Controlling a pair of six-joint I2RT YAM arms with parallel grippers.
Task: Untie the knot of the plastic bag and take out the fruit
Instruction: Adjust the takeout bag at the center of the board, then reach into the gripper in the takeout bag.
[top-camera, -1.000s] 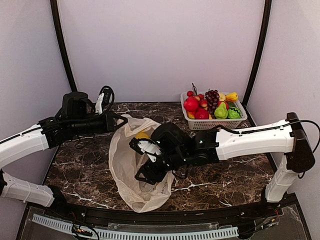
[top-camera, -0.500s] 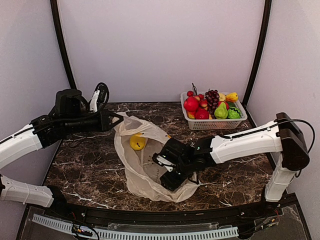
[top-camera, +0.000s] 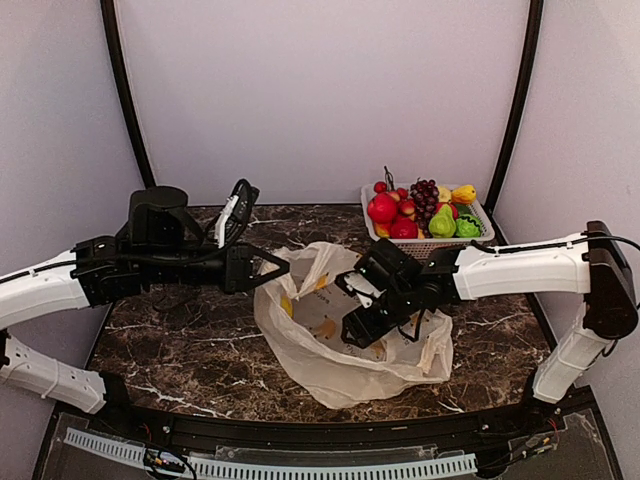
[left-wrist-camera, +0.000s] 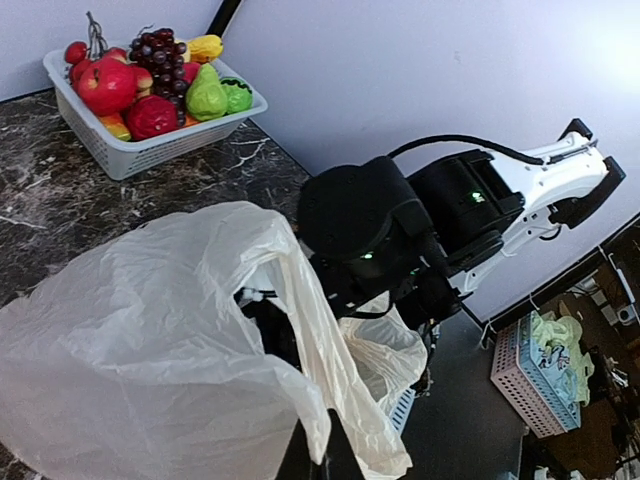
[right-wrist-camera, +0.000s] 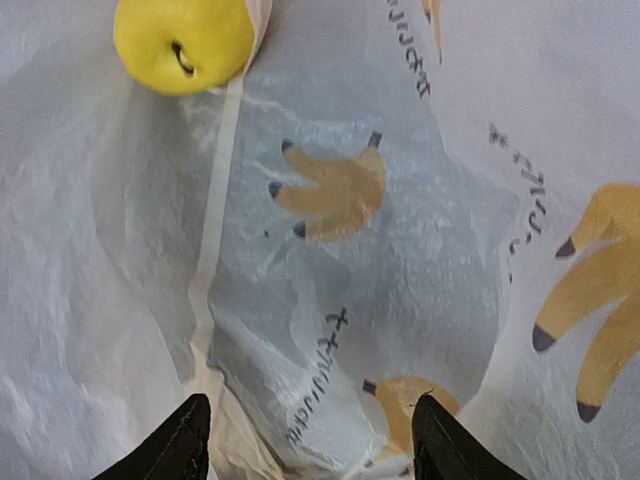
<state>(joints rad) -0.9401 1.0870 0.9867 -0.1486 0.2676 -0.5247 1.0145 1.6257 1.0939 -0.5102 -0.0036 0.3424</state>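
Observation:
The cream plastic bag printed with bananas lies mid-table with its mouth held open. My left gripper is shut on the bag's left rim; in the left wrist view a fold of plastic hangs from its jaws. My right gripper reaches down into the open bag, and its dark fingertips stand wide apart over the bag's inner film with nothing between them. One yellow fruit rests inside the bag, ahead and to the left of the right gripper. No knot shows.
A white mesh basket at the back right holds several toy fruits, among them a red apple and dark grapes. The left wrist view shows the same basket. Dark marble table around the bag.
The bag has been dragged right, with its mouth pulled wider. My left gripper moved right with the rim. The right gripper moved right and back inside the bag, jaws spreading slightly.

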